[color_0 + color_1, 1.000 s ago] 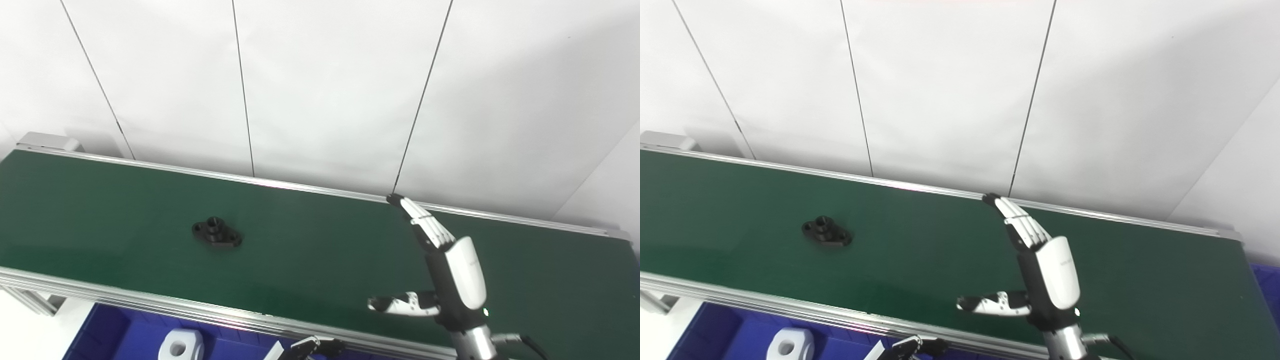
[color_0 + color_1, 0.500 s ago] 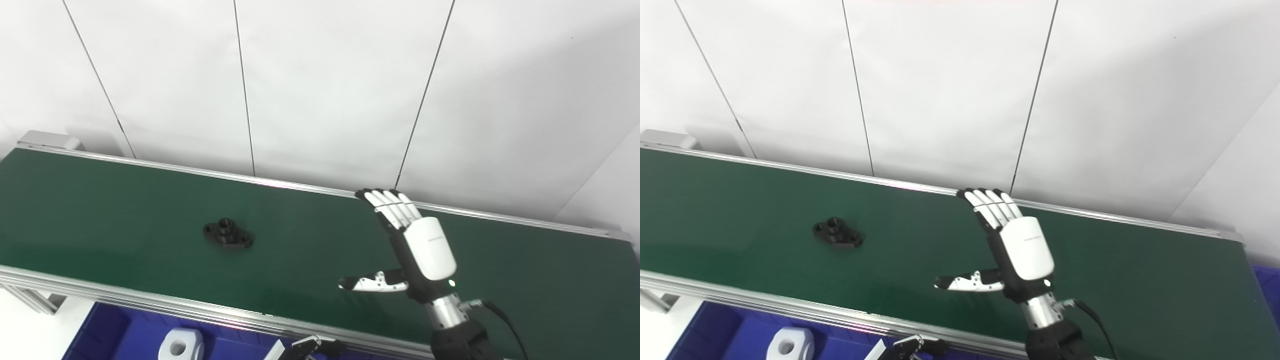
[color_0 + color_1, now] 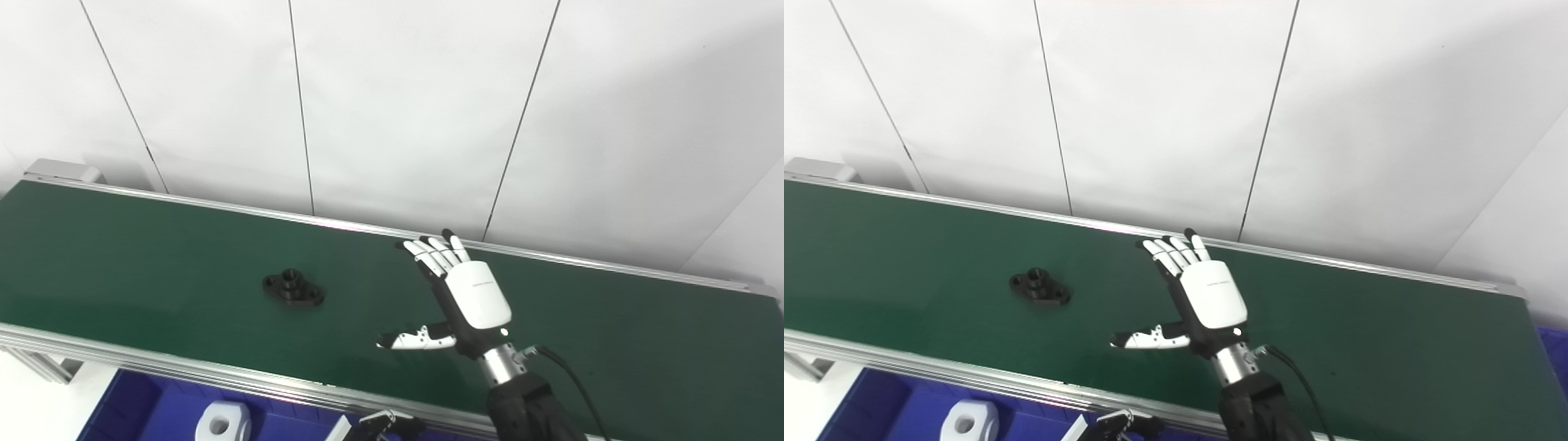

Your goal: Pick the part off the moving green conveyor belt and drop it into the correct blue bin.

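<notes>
White wall panels back your green belt (image 3: 153, 257), carrying one black part (image 3: 293, 288). Your right robot hand (image 3: 468, 294) hovers spread, empty. One blue bin (image 3: 147, 410) holds one white block (image 3: 222, 421).

I am seeing the part (image 3: 293, 288) lying on the conveyor belt (image 3: 153, 263), left of centre. My right hand (image 3: 463, 298) is hanging over the belt to the part's right, well apart from it, fingers (image 3: 436, 254) pointing toward the wall (image 3: 404, 104) behind the belt. The bin (image 3: 147, 407) is sitting before the belt at lower left, with a block (image 3: 222, 421) lying in it. My left hand (image 3: 386, 425) is showing just below the belt's near rail
</notes>
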Robot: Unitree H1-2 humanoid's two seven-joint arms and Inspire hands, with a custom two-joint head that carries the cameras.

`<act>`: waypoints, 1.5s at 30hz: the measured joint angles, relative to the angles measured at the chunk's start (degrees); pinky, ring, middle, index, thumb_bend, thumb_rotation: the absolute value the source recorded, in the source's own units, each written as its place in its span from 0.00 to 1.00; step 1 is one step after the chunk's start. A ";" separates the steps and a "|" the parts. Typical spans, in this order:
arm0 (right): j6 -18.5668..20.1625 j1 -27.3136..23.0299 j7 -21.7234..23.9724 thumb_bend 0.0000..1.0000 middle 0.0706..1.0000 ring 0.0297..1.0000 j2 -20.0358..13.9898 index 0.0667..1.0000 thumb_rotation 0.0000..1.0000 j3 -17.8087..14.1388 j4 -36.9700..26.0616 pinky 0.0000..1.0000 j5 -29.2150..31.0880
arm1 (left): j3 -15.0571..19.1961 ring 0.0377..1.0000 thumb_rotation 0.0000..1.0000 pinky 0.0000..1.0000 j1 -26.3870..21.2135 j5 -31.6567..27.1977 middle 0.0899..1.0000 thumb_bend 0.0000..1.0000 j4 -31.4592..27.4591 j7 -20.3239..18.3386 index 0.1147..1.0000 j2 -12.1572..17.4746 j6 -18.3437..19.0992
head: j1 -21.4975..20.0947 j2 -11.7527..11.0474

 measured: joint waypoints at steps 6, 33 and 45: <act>1.46 -0.67 0.73 0.85 0.85 0.89 2.04 0.88 0.84 1.36 3.07 1.00 0.08 | -0.23 0.74 0.86 0.65 -0.02 0.00 0.76 0.83 0.00 0.25 0.72 0.00 0.00 | 0.70 0.18; 7.04 -7.19 0.46 0.81 0.85 0.89 5.74 0.88 0.74 3.73 16.79 0.99 0.93 | -2.57 0.73 0.85 0.64 -0.03 0.02 0.75 0.83 -0.01 4.41 0.72 -0.20 0.01 | 4.13 0.79; 7.15 -9.72 -0.65 0.83 0.84 0.88 6.70 0.87 0.74 4.87 23.91 0.98 2.06 | -3.94 0.73 0.82 0.64 -0.05 0.88 0.75 0.79 0.00 6.77 0.73 -0.32 0.07 | 5.45 1.32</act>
